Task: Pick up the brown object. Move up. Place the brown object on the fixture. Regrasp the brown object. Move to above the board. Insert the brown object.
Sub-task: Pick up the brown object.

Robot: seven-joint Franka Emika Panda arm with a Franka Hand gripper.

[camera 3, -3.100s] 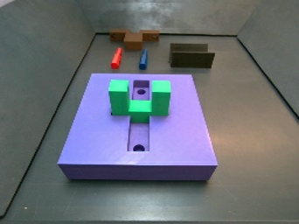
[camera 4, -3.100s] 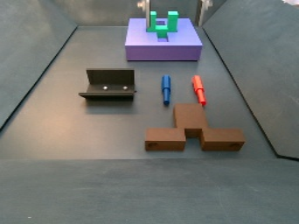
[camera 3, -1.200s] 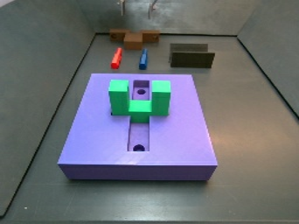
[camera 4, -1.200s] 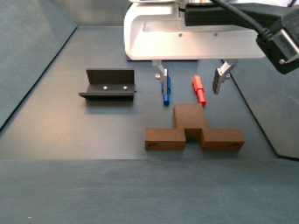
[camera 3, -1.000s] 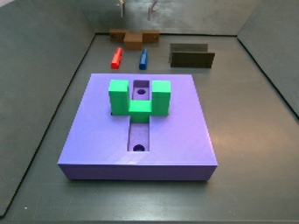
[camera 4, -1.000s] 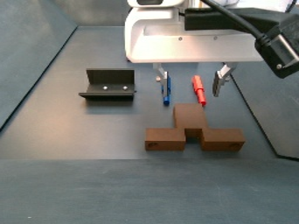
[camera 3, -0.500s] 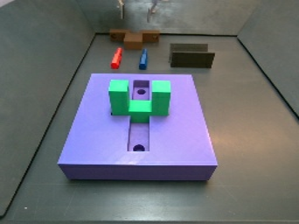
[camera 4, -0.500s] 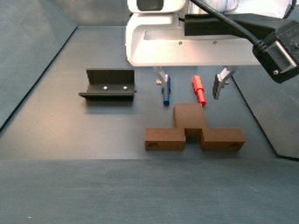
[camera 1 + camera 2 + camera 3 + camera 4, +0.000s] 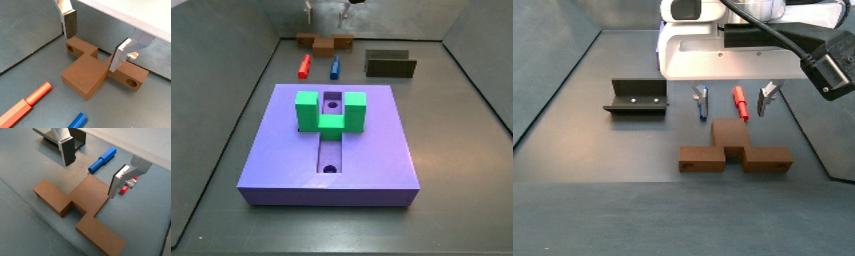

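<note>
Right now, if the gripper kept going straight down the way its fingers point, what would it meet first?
Most likely the brown object: the open gripper hangs above it, fingers straddling the stem in both wrist views. Height is hard to judge, but nothing else lies between.

**Even, soft light and sharp frames**

Light is flat and diffuse in all four views — no hard glare, no deep black areas. In a side view the purple board [image 9: 329, 140] is bright and evenly lit, with only a faint shadow along its front edge. The grey floor [image 9: 593, 160] shows a mild sheen. Beneath the open gripper [image 9: 93, 37], the silver fingers [image 9: 70, 24] catch pale highlights, and the brown object [image 9: 87, 75] casts a soft, short shadow. Both wrist views are crisp up close. The gripper [image 9: 327, 12] looks small and slightly blurred in the far side view.
</note>
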